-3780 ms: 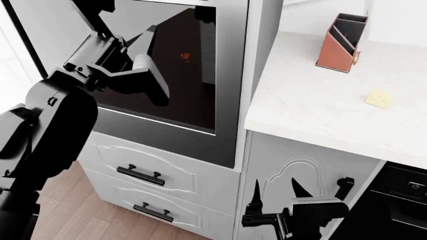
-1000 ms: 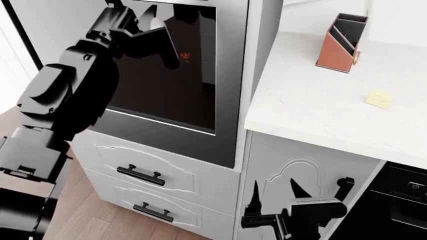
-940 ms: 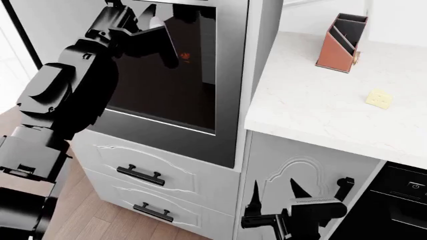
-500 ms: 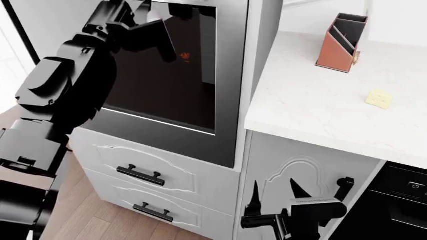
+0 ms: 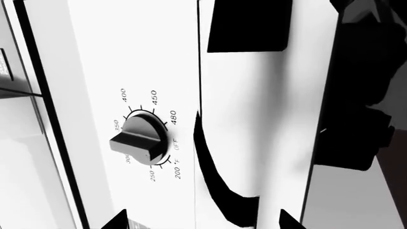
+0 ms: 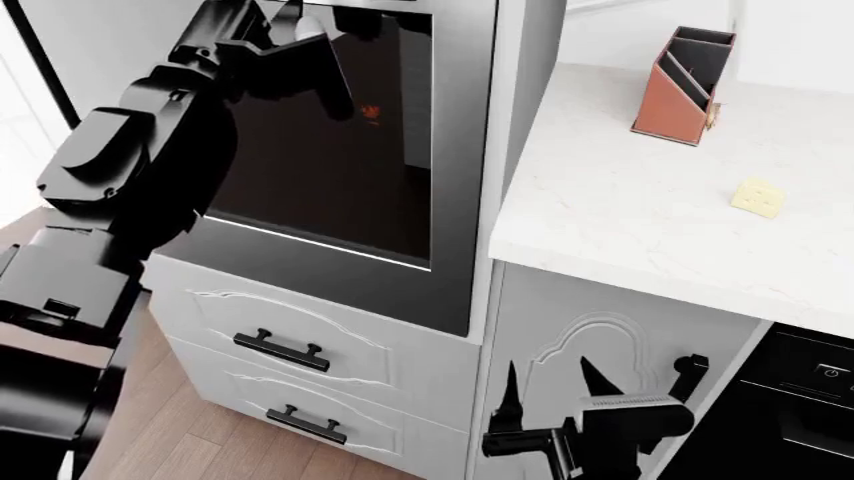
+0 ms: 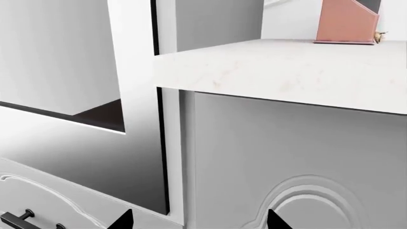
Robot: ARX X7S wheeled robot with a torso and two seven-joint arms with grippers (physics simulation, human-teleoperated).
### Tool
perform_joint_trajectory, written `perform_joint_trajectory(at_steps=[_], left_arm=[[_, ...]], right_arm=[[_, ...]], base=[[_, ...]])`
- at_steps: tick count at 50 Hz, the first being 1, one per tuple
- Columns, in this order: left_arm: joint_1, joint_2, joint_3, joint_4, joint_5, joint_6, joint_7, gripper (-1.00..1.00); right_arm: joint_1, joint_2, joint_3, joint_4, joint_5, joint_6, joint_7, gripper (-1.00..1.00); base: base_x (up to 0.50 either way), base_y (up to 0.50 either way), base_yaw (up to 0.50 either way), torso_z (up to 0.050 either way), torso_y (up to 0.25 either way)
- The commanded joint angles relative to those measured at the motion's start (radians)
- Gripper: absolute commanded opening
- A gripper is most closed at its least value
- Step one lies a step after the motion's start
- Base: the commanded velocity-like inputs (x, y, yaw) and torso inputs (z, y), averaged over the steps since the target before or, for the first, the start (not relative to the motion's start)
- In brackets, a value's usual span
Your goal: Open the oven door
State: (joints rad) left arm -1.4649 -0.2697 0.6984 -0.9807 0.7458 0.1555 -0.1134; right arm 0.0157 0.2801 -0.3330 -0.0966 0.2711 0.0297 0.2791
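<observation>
At far left of the head view, the left arm reaches up across the oven door (image 6: 354, 150), its left claw (image 6: 296, 22) near the door's upper edge; whether its fingers are spread or pinched I cannot tell. The oven door stands upright and closed, flush in its steel frame, glass facing the robot, its long axis running across the oven front, above two white drawers (image 6: 287, 350). The left wrist view shows a black temperature knob (image 5: 138, 142) ringed with "OFF", "200 °F", "250", "350", "400", "450" and "480". Against the frame from 3.8 seconds back, the left arm has climbed from mid-glass to the door's top; the door itself has not shifted. To the right, a white marble bench (image 6: 641, 200) carries a terracotta divided holder (image 6: 682, 85) and a small yellow piece (image 6: 758, 196). Low at right, the right claw (image 6: 550, 382) hangs before a white cabinet door (image 6: 601, 345), fingers spread apart and gripping nothing.
</observation>
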Motion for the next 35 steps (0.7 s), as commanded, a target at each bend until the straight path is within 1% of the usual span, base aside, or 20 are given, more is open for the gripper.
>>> perform_joint_trajectory(at_steps=[1, 15, 22, 26, 31, 35], left_arm=[[-0.021, 0.014, 0.010, -0.058, 0.000, 0.013, -0.018, 1.00], [-0.042, 0.031, 0.021, -0.124, 0.002, 0.029, -0.039, 1.00], [-0.065, 0.044, 0.030, -0.188, 0.003, 0.050, -0.066, 1.00], [-0.063, 0.041, 0.029, -0.172, 0.002, 0.041, -0.061, 1.00], [-0.083, 0.052, 0.037, -0.222, 0.002, 0.061, -0.082, 1.00], [-0.085, 0.053, 0.039, -0.223, 0.001, 0.060, -0.080, 1.00]], right_arm=[[0.002, 0.003, -0.003, 0.002, 0.003, -0.003, 0.003, 1.00], [0.000, 0.007, -0.006, -0.003, 0.007, -0.003, 0.008, 1.00], [0.001, 0.008, -0.007, -0.001, 0.009, -0.006, 0.010, 1.00], [0.002, 0.009, -0.007, 0.001, 0.010, -0.006, 0.011, 1.00], [0.002, 0.011, -0.008, -0.001, 0.012, -0.005, 0.013, 1.00], [0.002, 0.012, -0.008, 0.000, 0.013, -0.007, 0.014, 1.00]], base=[[0.00, 0.00, 0.00, 0.000, 0.000], [0.00, 0.00, 0.00, 0.000, 0.000], [0.00, 0.00, 0.00, 0.000, 0.000], [0.00, 0.00, 0.00, 0.000, 0.000], [0.00, 0.00, 0.00, 0.000, 0.000], [0.00, 0.00, 0.00, 0.000, 0.000]])
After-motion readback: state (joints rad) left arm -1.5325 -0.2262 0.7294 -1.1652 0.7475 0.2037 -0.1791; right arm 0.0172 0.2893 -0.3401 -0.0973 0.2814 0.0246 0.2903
